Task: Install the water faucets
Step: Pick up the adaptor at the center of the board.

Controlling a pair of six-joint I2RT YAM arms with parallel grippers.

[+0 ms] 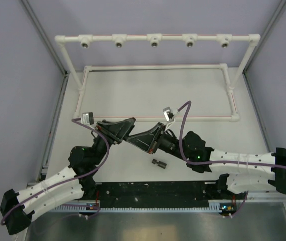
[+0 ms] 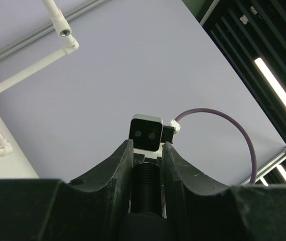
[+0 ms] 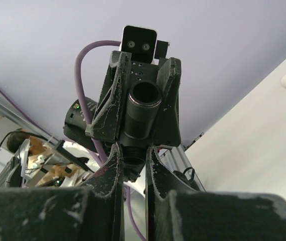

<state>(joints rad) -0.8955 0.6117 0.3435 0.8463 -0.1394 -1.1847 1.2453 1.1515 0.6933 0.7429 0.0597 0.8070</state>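
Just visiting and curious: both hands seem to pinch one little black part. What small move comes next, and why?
Probably the right hand should open. The left hand is clamped on the black faucet piece too, so one grip suffices to carry it to the white pipe frame.

White pipe frame [image 1: 135,36] (five metal-ringed sockets [image 1: 154,43] along its top bar) at the far end of the pale table [image 1: 148,95]

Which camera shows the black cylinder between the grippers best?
The right wrist view: the black cylinder faces it, open end and side clear. The left wrist view shows only part of its side; in the top view it is lost among dark parts.
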